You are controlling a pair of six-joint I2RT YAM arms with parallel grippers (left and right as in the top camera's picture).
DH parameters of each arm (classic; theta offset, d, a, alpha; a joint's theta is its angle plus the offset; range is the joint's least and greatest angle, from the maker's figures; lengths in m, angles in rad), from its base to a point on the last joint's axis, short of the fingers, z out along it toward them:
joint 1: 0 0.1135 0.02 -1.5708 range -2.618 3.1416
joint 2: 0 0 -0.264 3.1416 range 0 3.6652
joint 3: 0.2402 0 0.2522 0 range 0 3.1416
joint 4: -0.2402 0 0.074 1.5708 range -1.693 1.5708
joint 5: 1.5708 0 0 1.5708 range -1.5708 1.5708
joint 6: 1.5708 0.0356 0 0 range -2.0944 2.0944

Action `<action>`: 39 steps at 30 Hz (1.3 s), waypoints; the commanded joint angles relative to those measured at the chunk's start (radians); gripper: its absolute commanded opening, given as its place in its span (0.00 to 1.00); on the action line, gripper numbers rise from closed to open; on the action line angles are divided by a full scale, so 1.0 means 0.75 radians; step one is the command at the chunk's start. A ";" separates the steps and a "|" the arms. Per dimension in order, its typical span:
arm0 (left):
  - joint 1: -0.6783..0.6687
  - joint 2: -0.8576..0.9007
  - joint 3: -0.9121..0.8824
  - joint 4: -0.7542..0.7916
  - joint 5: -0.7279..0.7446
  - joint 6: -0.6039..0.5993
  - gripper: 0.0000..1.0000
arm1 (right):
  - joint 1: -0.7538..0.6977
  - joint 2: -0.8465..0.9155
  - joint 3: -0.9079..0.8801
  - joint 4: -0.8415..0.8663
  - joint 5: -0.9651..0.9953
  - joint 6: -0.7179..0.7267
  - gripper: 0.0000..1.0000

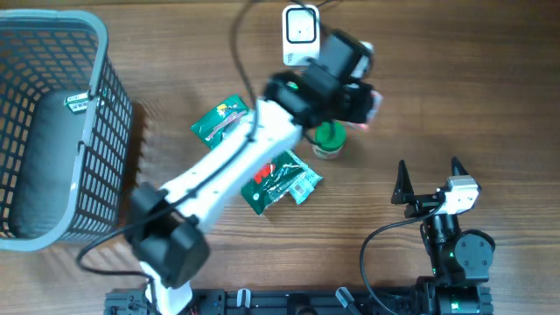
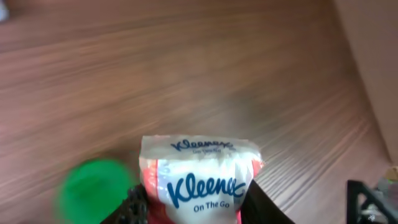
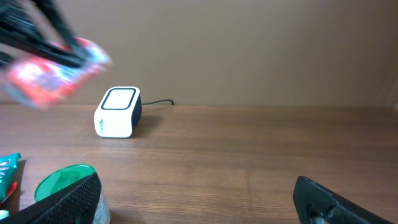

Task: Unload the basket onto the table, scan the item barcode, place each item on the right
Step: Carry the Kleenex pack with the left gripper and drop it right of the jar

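Plenty of bare table (image 1: pixel 472 79) lies right of the scanner (image 1: pixel 300 31), out to the back wall; the basket (image 1: pixel 52 131) fills the left edge (well apart from both arms). My left gripper (image 2: pixel 196 210) is clamped on the pack (image 2: pixel 199 177), held clear of the wood, just beside the scanner and near the green jar (image 1: pixel 329 140). My right gripper (image 1: pixel 429 178) sits near the front edge, fingers wide apart, holding nothing.

Desk (image 1: pixel 490 79): wood-grain surface. Mesh basket (image 1: pixel 112 122) stands at its left edge and holds a small green-and-white pack. One green packet (image 1: pixel 219 118) lies near the basket. A second packet (image 1: pixel 284 179), green and red, lies just beside a green-lidded jar (image 1: pixel 329 140).
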 commanded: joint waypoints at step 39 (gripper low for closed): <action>-0.182 0.147 0.012 -0.397 -0.499 -0.688 0.50 | -0.006 -0.003 -0.001 0.003 0.018 0.017 1.00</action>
